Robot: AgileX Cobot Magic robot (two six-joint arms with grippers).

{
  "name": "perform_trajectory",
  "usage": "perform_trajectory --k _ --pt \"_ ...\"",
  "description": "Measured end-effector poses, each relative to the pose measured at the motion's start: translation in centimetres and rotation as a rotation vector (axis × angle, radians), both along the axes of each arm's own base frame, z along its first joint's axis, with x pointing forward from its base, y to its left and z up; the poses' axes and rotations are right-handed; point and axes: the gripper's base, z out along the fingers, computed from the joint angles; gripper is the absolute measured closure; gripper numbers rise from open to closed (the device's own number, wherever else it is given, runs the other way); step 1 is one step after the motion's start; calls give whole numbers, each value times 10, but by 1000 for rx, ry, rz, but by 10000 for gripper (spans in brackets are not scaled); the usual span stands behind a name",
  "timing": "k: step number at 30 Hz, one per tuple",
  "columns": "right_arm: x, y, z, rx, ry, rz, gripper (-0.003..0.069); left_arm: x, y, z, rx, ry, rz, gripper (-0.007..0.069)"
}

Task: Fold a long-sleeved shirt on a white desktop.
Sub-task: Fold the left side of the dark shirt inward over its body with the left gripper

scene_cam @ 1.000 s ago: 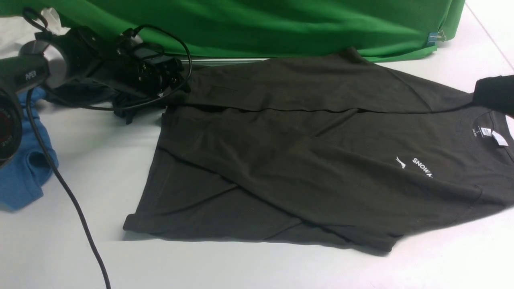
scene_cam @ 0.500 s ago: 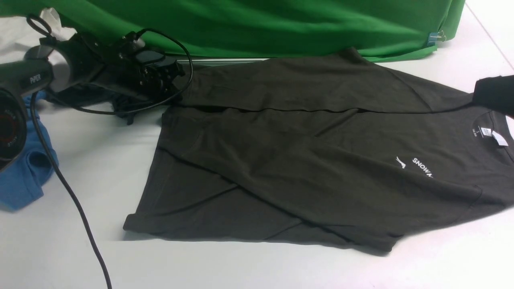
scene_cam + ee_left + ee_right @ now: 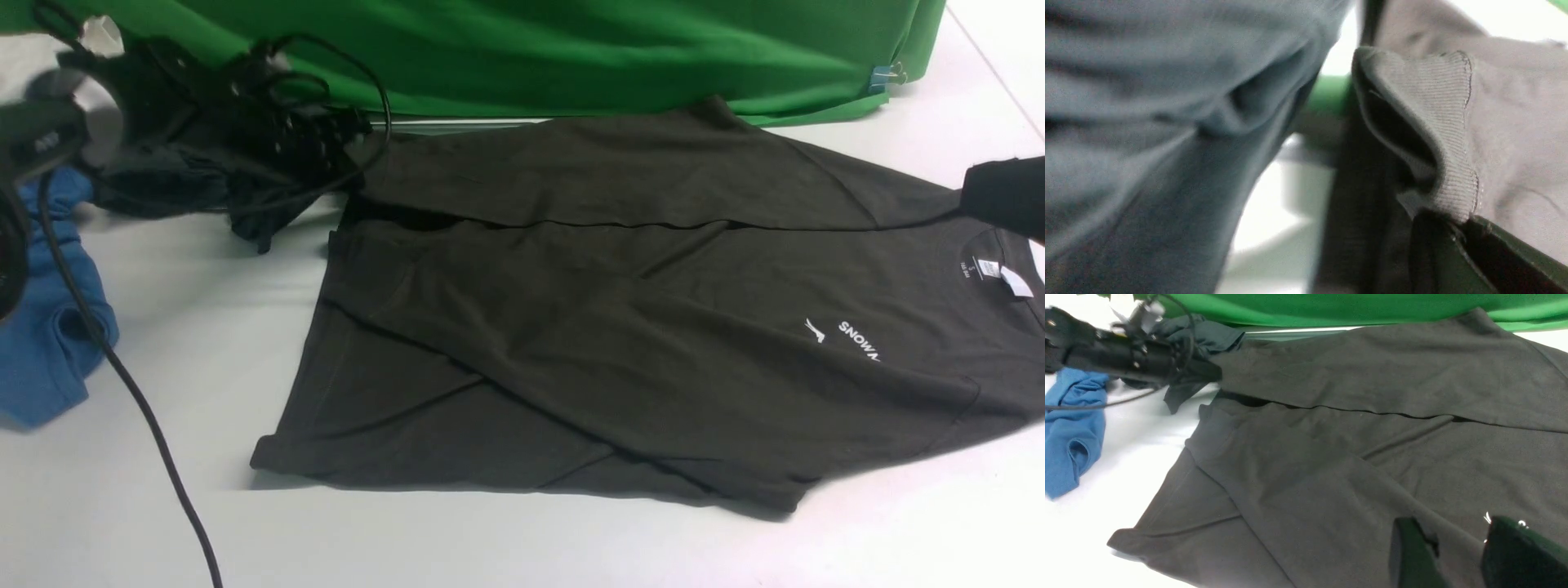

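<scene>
Front view shows one long-sleeved shirt [image 3: 620, 343] and one blue garment [image 3: 49, 351].

Front and right wrist views both overlook the shirt [image 3: 620, 343].

The white desktop [image 3: 204, 343] carries the long-sleeved shirt [image 3: 620, 343] spread across its middle and right, collar to the right, with a crumpled blue garment [image 3: 49, 351] at the left edge, a smaller dark garment [image 3: 163, 192] bunched far left, and green cloth [image 3: 571, 49] draped along the far side.
</scene>
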Motion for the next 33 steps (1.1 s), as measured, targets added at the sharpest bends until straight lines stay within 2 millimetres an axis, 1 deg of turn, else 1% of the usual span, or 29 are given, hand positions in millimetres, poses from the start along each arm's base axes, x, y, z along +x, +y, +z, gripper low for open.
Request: perform_trajectory --k 3,6,8,10,11,14,21,25,26,27,28,29,30,32,33 --pt "0 0 0 0 0 0 418 -7 -1 30 15 -39 -28 585" --pt "0 0 0 0 0 0 418 -17 -3 50 24 -36 -71 585" --pt "0 0 0 -2 -1 1 418 -23 -5 59 26 -17 -104 585" --pt "0 0 0 -3 -2 2 418 -31 -6 65 34 19 -145 585" --pt "0 0 0 -3 -2 2 418 -31 -6 65 34 19 -145 585" --pt "0 0 0 -6 0 4 418 -42 -8 65 53 112 -217 585" --pt "0 0 0 -7 -1 5 418 -53 -11 62 36 212 -284 585" --pt "0 0 -1 -10 3 8 418 -56 -11 67 37 221 -297 585" --pt "0 0 -1 -11 4 8 418 -58 -11 72 45 210 -298 585" --pt "0 0 -1 -10 3 8 418 -58 -11 73 45 208 -298 585" --pt "-1 0 -1 -11 5 10 418 -61 -11 82 51 186 -295 585" --pt "-1 0 -1 -11 5 10 418 -61 -11 83 51 183 -295 585" --pt "-1 0 -1 -12 4 10 418 -64 -11 94 57 155 -291 585" --pt "-1 0 -1 -12 4 10 418 -68 -11 106 62 122 -286 585" --pt "-1 0 -1 -13 4 10 418 -71 -12 115 63 98 -283 585"
